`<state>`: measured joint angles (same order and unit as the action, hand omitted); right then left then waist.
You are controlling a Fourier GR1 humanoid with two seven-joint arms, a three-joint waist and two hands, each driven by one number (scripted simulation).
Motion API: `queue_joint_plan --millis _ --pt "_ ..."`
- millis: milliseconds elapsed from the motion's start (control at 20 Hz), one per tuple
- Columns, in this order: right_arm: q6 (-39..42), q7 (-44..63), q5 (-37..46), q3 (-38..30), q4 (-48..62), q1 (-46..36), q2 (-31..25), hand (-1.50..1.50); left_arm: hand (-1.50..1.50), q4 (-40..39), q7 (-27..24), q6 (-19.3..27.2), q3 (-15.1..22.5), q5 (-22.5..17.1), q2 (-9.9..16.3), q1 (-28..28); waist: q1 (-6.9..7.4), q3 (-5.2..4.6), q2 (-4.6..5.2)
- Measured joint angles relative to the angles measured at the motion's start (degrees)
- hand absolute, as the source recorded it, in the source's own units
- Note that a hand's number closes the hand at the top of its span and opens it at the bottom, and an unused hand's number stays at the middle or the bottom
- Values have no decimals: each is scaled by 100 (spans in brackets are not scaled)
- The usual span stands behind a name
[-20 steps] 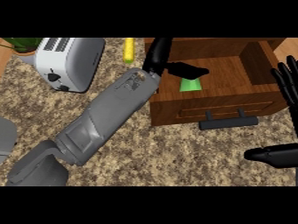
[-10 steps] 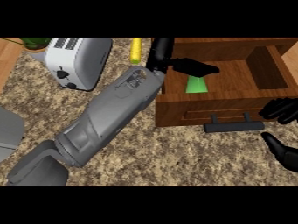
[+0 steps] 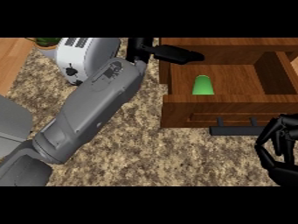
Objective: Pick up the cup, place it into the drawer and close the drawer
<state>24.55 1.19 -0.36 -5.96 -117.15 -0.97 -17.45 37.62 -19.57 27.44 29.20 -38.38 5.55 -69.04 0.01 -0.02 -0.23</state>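
The green cup (image 3: 203,85) sits inside the open wooden drawer (image 3: 177,107), near its left wall, with nothing touching it. My left hand (image 3: 170,53) hovers above the drawer's back left corner with its fingers stretched to the right, open and empty. The grey left forearm runs diagonally down to the lower left. My right hand (image 3: 285,148) is at the lower right, fingers curled in a claw just beside the right end of the dark drawer handle (image 3: 238,130). I cannot tell if it touches the handle.
A white toaster (image 3: 80,54) stands behind the left forearm, with a green plant (image 3: 46,42) at the back left. A grey rounded object (image 3: 3,127) lies at the left edge. The speckled stone counter (image 3: 151,153) spreads in front of the drawer.
The left hand has let go of the cup and drawn back from it; the cup now rests in the drawer. The right hand has come down to the handle with its fingers curled.
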Motion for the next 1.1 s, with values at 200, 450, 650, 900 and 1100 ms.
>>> queue_joint_plan --millis 200,450,650,900,1100 --pt "-194 -17 672 223 112 10 65 150 -150 664 309 -38 -89 37 413 359 76 0 -12" --pt "-485 -257 1449 439 531 -132 145 150 -150 1611 560 -76 -231 67 941 1072 124 2 -9" --pt "-780 -374 2305 857 1012 -462 182 150 -150 2169 582 -313 -373 23 1330 1659 176 0 1" --pt "-1141 -614 3521 1446 1851 -793 57 150 -150 2653 568 -558 -530 -36 1725 2275 231 1 16" --pt "-1572 -803 4359 1774 2738 -1164 62 150 -150 3183 599 -711 -672 -94 2059 2816 260 3 20"
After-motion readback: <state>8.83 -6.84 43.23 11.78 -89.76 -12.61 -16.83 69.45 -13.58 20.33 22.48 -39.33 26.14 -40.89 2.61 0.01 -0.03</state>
